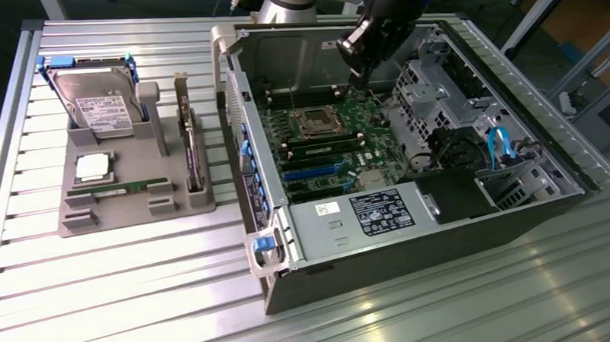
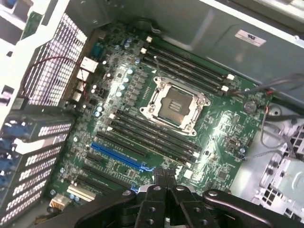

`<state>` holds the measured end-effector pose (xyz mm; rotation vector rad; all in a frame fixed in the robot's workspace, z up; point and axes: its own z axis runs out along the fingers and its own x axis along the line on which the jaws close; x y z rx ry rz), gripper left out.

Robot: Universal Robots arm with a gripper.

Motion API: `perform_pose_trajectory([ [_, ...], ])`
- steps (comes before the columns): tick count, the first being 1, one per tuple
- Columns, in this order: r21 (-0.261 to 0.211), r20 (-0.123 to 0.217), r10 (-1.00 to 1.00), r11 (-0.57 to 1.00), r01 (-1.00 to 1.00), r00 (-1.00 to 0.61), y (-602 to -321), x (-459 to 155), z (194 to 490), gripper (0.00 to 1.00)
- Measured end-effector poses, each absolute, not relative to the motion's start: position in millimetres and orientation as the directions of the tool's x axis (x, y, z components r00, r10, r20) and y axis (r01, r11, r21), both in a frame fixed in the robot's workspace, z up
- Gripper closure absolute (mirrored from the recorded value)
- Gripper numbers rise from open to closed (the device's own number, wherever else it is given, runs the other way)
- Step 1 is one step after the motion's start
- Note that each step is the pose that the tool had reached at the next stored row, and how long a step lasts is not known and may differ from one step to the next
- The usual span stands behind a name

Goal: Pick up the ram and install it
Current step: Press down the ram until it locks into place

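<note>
A ram (image 1: 118, 190), a thin green stick, lies in a slot of the grey holder tray (image 1: 84, 220) on the exterior view's left. A similar green stick (image 1: 325, 148) appears seated in a motherboard slot just beside the processor socket (image 1: 314, 123). My gripper (image 1: 365, 68) hangs over the far part of the open computer case (image 1: 429, 235), above the motherboard and well away from the tray. In the wrist view its dark fingertips (image 2: 165, 178) are pressed together with nothing between them, over the board near the blue slot (image 2: 116, 156) and the empty socket (image 2: 174, 108).
The tray also carries a hard drive (image 1: 99, 102), a square silver processor chip (image 1: 92, 167) and an upright card (image 1: 191, 156). Inside the case are a drive cage (image 1: 434, 83), blue cables (image 1: 499, 145) and a power supply (image 1: 382, 210). The slatted metal table (image 1: 137, 298) lies around them.
</note>
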<state>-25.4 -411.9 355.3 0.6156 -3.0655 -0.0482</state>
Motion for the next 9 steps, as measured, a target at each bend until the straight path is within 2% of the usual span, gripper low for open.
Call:
perform_pose_trajectory([
  [9,0.033,0.008,-0.219,0.975,-0.218,-0.976,-411.9,-25.4,354.5,0.90],
])
